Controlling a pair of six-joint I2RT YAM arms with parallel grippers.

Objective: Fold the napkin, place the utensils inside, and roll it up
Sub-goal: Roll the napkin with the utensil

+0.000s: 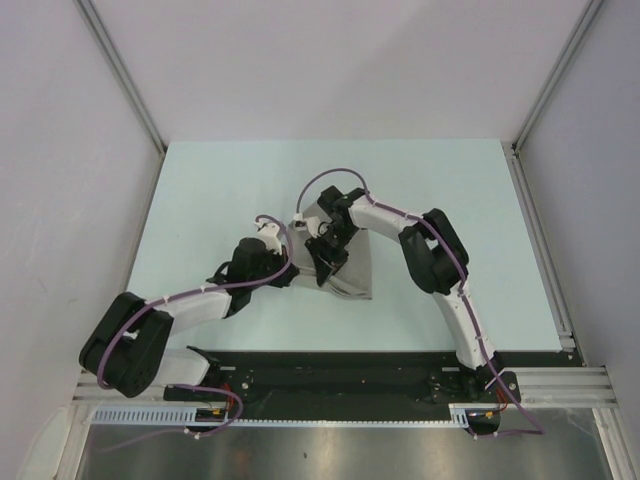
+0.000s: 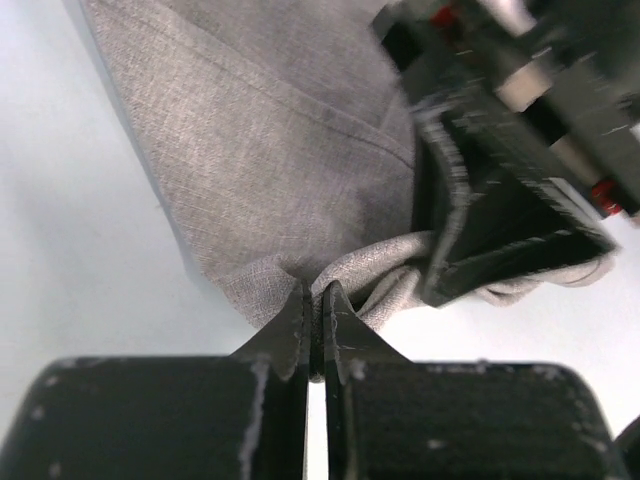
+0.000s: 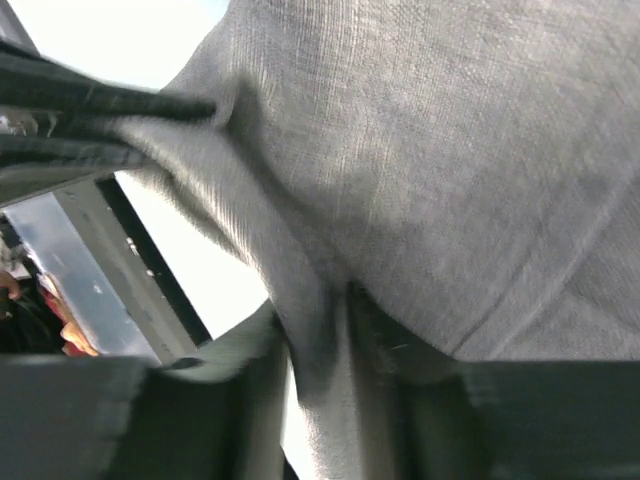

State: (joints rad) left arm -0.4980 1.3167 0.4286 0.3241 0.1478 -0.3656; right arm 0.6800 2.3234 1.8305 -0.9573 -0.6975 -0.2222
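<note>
The napkin [image 1: 352,272] is a soft grey cloth with a fine woven look. It is folded, with a straight seam line across it. It lies on the pale smooth table [image 1: 200,200], right at the tips of both sets of jaws.

The left gripper [image 2: 316,305] is black and hard, with pointed tips. Its jaws are pressed tight together, and a bunched corner of the napkin [image 2: 270,150] is pinched in them. The rest of the cloth spreads away beyond the tips.

The right gripper [image 3: 335,400] is opening around a fold of the napkin [image 3: 450,180]. The cloth runs down between its jaws and fills the space above them. This close view is blurry.

From above, the two grippers and arms cover the left part of the cloth, so its full shape is hard to see.
</note>
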